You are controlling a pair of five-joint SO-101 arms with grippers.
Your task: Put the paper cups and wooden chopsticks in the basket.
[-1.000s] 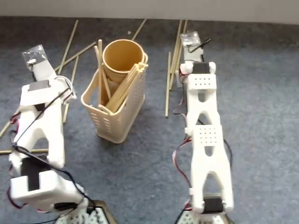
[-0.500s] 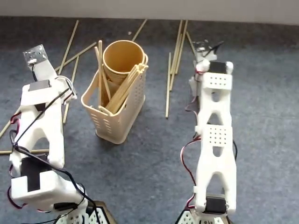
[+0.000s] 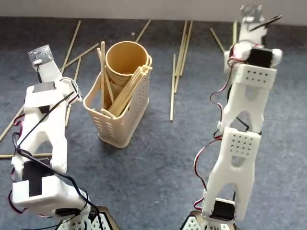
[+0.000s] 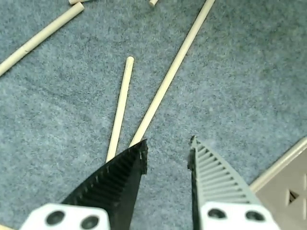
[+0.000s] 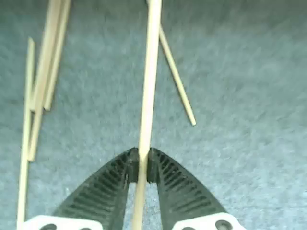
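Several chopsticks (image 3: 129, 88) and paper cups (image 3: 125, 58) in basket (image 3: 122, 125), right end effector (image 5: 142, 152) clamped on one chopstick (image 5: 151, 72), left end effector (image 4: 168, 141) apart

Everything sits on a grey-blue carpet (image 3: 158, 163). A pale plastic basket (image 3: 122, 125) stands on it, a bit left of the middle. Loose wooden chopsticks (image 3: 172, 87) lie flat on the carpet around the basket. That long one is just right of the basket, not touching it. Three sticks (image 3: 182, 50) lie close together nearer the top. A short stick (image 3: 217, 40) lies at the upper right. More sticks (image 3: 71, 45) lie at the upper left, and a few (image 3: 10, 127) lie by the left edge.
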